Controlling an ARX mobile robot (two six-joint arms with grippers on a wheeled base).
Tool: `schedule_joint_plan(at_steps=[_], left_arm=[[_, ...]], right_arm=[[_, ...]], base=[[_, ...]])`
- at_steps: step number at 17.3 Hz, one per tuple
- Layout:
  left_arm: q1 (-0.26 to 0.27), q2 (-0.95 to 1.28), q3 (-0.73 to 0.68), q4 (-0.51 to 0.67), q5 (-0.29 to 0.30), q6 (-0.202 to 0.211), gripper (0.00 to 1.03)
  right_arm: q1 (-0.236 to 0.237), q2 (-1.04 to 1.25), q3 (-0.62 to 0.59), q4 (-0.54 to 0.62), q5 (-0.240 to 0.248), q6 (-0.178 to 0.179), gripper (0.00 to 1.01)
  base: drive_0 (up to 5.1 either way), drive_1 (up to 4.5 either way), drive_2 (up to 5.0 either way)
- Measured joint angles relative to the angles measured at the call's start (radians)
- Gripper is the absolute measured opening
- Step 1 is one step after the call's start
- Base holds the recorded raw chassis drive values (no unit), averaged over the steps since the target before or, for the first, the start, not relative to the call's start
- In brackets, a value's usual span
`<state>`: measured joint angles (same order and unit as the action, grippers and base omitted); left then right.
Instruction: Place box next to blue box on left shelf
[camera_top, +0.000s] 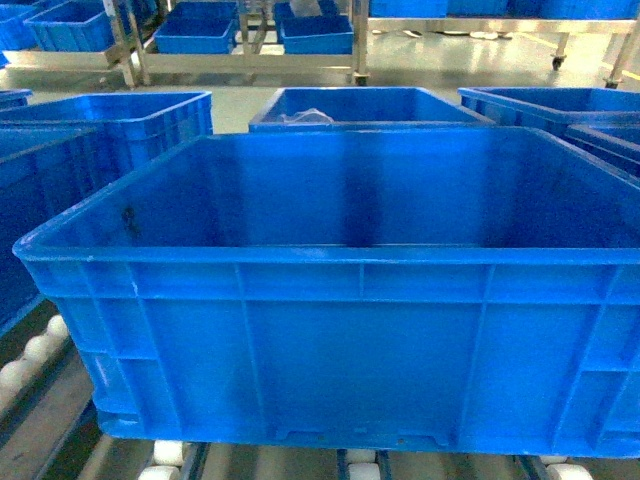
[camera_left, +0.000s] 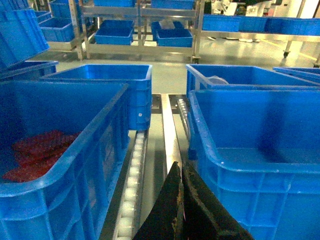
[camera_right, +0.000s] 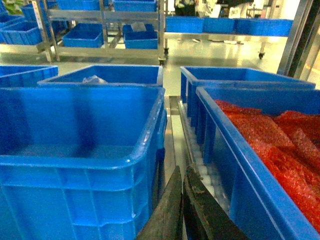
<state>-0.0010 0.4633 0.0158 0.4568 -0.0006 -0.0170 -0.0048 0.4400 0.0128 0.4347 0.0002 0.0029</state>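
Note:
The box (camera_top: 340, 300), a large bright-blue open-top crate, is empty and rests on the white rollers (camera_top: 25, 360) of the left shelf. It fills the right of the left wrist view (camera_left: 260, 165) and the left of the right wrist view (camera_right: 75, 150). A blue box (camera_left: 50, 165) holding red material stands just left of it, with a roller track (camera_left: 132, 170) between them. My left gripper (camera_left: 179, 167) is shut and empty, low in that gap. My right gripper (camera_right: 182, 172) is shut and empty in the gap on the crate's right side. Neither gripper shows in the head view.
Another blue crate (camera_right: 270, 145) full of red material stands to the right of the box. Further blue crates (camera_top: 360, 105) (camera_top: 130, 115) (camera_top: 560, 105) sit behind on the rollers. Metal racks (camera_top: 130, 45) with blue trays stand across the floor at the back.

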Motion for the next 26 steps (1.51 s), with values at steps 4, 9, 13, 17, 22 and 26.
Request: schedule_joint_plan(at_steps=[4, 9, 13, 17, 22, 26], left_arm=[[0.0, -0.105, 0.0, -0.101, 0.0, 0.0, 0.02], [0.0, -0.206, 0.0, -0.201, 0.0, 0.0, 0.02], [0.0, -0.27, 0.0, -0.263, 0.0, 0.0, 0.02], [0.0, -0.438, 0.0, -0.468, 0.0, 0.0, 0.02], [0.0, -0.452, 0.0, -0.463, 0.0, 0.0, 0.03], [0.0, -0.452, 0.0, -0.463, 0.0, 0.0, 0.48]], right_arm=[[0.0, -0.1, 0.0, -0.096, 0.0, 0.0, 0.01], [0.0, -0.196, 0.0, -0.189, 0.0, 0.0, 0.01], [0.0, -0.255, 0.0, -0.249, 0.0, 0.0, 0.01], [0.0, -0.436, 0.0, -0.424, -0.001, 0.0, 0.01], [0.005, -0.435, 0.0, -0.442, 0.0, -0.001, 0.05], [0.005, -0.435, 0.0, -0.439, -0.001, -0.001, 0.51]], base=[[0.0, 0.0, 0.0], [0.0, 0.0, 0.0], [0.0, 0.0, 0.0], [0.0, 0.0, 0.0], [0.0, 0.0, 0.0], [0.0, 0.0, 0.0]])
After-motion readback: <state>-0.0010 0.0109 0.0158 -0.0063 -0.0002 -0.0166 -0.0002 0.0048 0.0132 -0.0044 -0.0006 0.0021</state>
